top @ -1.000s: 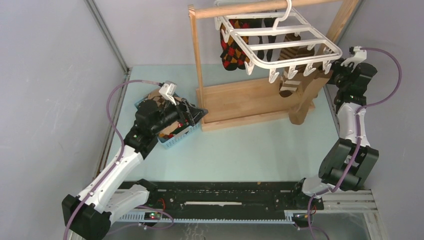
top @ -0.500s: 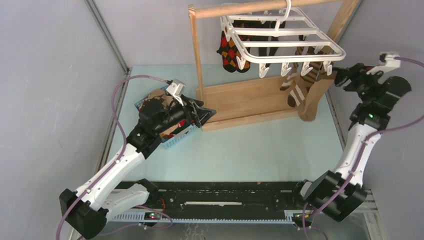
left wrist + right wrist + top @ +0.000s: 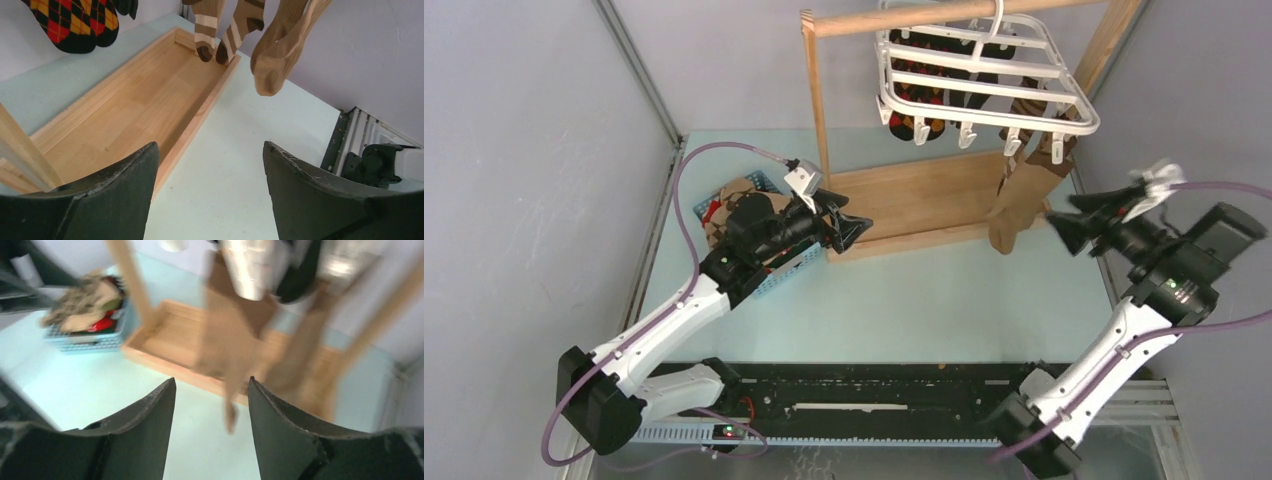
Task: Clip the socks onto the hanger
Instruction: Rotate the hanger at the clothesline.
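- Pulled back from the right edge of the hanger (image 3: 984, 72), where it was a second ago, the right hand (image 3: 1065, 222) now sits higher and nearer, well apart from the frame and pointing left toward it.
- Its fingers stand apart with nothing between them. The right wrist view is blurred, but the open gap is plain.
- Since then the hanger has swung round on the rail (image 3: 894, 17) of the wooden stand (image 3: 904, 200). It hangs tilted, its lower edge toward the arms.
- The left hand (image 3: 856, 228) has come right from above the basket (image 3: 776, 278). It is now over the near left corner of the stand's base.
- The left hand's fingers are also spread, and only bare bench (image 3: 235, 170) and the base's wooden lip show between them.
- A tan sock (image 3: 1012, 205) hangs from a clip at the hanger's near right corner, its toe reaching down to the front edge of the base.
- Just behind it hang the striped socks (image 3: 220, 30), brown and cream, their toes above the base's far corner.
- The red argyle socks (image 3: 914, 122) dangle from the hanger's left side, with black socks (image 3: 964, 95) under its middle.
- Loose socks (image 3: 729, 195) lie heaped in the blue basket, which stands on the bench left of the stand and partly under the left arm.
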`<move>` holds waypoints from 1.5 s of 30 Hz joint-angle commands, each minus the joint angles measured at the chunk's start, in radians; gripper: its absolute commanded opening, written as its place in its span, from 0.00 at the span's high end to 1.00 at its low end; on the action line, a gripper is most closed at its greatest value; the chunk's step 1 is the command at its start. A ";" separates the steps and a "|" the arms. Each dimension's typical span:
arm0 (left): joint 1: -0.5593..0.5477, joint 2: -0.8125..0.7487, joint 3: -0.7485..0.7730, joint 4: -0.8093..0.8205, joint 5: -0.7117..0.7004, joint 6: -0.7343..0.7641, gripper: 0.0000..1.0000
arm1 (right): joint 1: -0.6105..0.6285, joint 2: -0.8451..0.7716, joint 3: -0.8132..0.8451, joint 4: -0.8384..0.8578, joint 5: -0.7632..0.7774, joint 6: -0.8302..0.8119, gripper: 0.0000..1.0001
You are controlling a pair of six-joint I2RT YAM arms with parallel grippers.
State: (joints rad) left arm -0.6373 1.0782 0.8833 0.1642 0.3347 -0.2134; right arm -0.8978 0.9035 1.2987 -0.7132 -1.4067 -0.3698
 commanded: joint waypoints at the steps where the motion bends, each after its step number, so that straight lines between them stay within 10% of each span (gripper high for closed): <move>1: -0.002 -0.020 0.049 0.092 -0.038 0.061 0.20 | 0.256 -0.030 0.078 -0.708 -0.064 -0.699 0.42; 7: 0.002 -0.088 -0.025 0.120 -0.111 0.080 0.19 | 1.016 -0.279 -0.303 0.143 0.637 0.010 0.57; 11: 0.004 -0.148 -0.061 0.084 -0.176 0.092 0.18 | 1.358 -0.193 -0.364 0.339 1.166 0.013 0.59; 16: 0.004 -0.229 -0.085 0.009 -0.234 0.102 0.18 | 1.516 -0.019 -0.422 0.627 1.418 -0.076 0.64; 45: 0.372 -0.190 0.075 -0.527 -0.282 -0.042 0.12 | 1.161 0.003 -0.459 0.503 1.307 0.006 0.62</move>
State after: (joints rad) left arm -0.3202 0.8688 0.8757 -0.2962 0.0319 -0.2375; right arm 0.3046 0.9161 0.8433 -0.2085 -0.0410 -0.3908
